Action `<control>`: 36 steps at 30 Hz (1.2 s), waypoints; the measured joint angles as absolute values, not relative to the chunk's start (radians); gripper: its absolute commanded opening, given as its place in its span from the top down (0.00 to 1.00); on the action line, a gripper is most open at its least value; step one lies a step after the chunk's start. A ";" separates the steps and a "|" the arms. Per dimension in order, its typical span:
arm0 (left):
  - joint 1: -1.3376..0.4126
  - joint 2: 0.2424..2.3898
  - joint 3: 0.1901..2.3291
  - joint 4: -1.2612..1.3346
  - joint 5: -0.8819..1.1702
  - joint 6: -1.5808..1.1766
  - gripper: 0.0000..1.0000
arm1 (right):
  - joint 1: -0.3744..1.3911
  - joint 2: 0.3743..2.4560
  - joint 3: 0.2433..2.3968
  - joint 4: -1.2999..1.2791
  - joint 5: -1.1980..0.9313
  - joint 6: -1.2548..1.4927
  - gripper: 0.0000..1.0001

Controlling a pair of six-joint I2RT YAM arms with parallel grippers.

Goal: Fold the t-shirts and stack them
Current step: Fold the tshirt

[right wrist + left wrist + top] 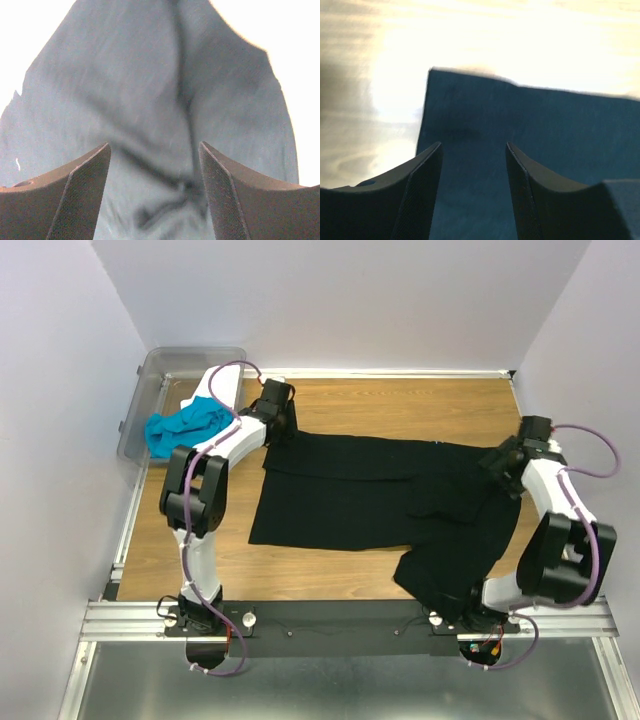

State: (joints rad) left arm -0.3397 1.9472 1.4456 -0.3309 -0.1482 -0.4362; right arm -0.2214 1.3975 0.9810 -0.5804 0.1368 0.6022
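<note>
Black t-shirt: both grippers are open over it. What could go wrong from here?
1. The black t-shirt is bunched at its near right, next to the right arm's base; a fold may drag or snag there.
2. The right gripper is open over creased cloth, so a pinch might catch extra layers.
3. The left gripper is open at the flat far-left corner; it could miss the edge or scrape the table.

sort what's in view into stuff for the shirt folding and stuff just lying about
For the job:
black t-shirt, spread across the wooden table
turquoise t-shirt, bunched up at the far left
clear plastic bin, in the far left corner, holding the turquoise t-shirt

Just lying about:
nothing
</note>
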 measured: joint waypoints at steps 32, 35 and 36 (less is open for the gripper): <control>-0.280 2.191 1.650 -0.345 -0.054 -0.485 0.45 | -0.525 2.007 1.278 -0.096 -0.294 0.546 0.98; -0.266 2.209 1.678 -0.353 -0.024 -0.499 0.46 | -0.525 2.070 1.374 -0.096 -0.308 0.542 0.99; -0.260 2.214 1.686 -0.353 -0.011 -0.503 0.46 | -0.525 2.093 1.407 -0.096 -0.318 0.542 0.99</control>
